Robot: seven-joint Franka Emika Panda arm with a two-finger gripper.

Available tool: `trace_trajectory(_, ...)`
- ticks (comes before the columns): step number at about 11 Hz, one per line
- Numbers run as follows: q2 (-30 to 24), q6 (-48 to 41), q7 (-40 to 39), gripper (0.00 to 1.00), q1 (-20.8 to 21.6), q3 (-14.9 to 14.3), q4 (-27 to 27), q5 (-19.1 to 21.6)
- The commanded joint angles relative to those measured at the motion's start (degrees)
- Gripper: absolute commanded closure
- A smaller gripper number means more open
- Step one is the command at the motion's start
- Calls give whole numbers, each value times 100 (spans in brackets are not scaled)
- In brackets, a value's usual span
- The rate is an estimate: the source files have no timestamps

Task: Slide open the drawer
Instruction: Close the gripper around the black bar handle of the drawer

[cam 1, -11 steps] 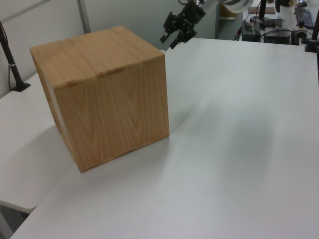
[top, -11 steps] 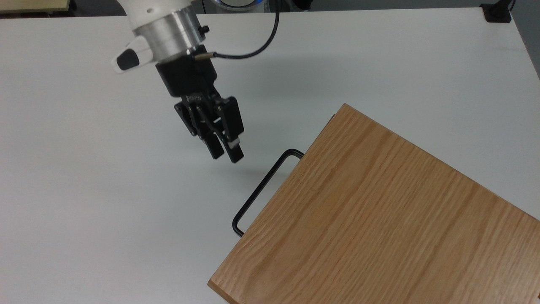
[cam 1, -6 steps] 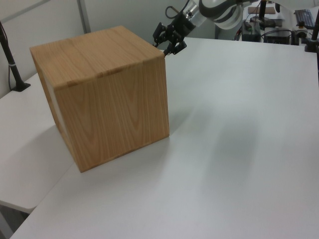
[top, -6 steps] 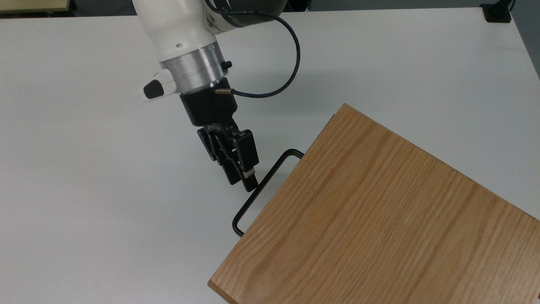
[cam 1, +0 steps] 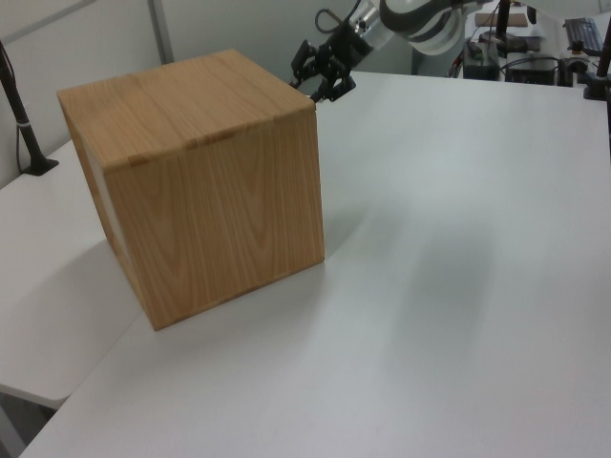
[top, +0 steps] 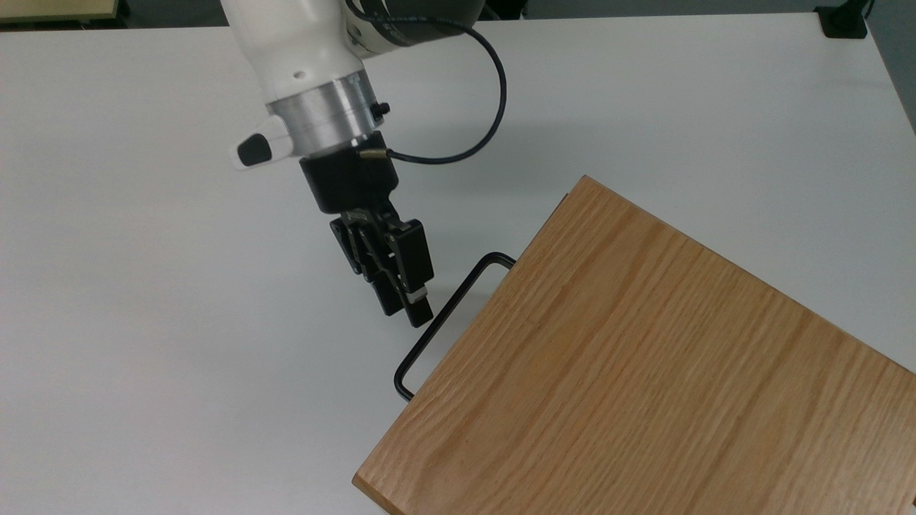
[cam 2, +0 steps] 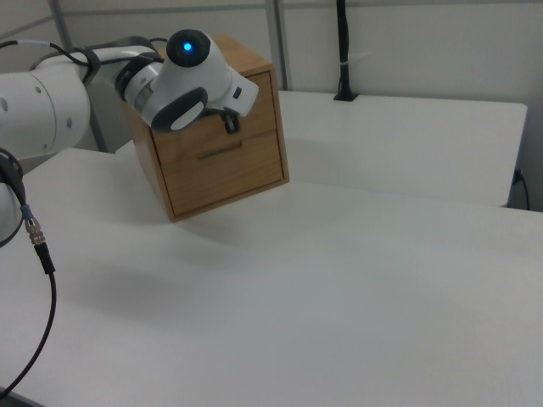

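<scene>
White arm [cam 2: 182, 72] (blue light lit) before oak cabinet [cam 2: 222, 161] on white table [cam 2: 339, 280].

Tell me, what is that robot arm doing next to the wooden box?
The robot arm's gripper is reaching for the thin black handle that sticks out from the front of the wooden cabinet on the white table. In the top view its fingertips sit right beside the handle bar, but a grip on it cannot be made out. It wants to slide the drawer open. In the right view the drawer fronts look flush with the cabinet, so nothing has been pulled out yet.
</scene>
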Motion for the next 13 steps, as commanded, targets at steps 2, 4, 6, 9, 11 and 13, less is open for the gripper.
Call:
trace_trajectory(2, -66, 86, 121, 44, -25, 66, 112, -13)
trace_trajectory(4, 21, 104, 113, 44, 98, 84, 218, -31)
trace_trajectory(6, 30, 113, 113, 45, 185, 84, 218, -40)
trace_trajectory(9, 118, 121, 86, 73, 195, 84, 174, -48)
trace_trajectory(11, 206, 121, 51, 84, 186, 84, 165, -57)
trace_trajectory(13, 224, 121, 51, 96, 186, 84, 156, -171)
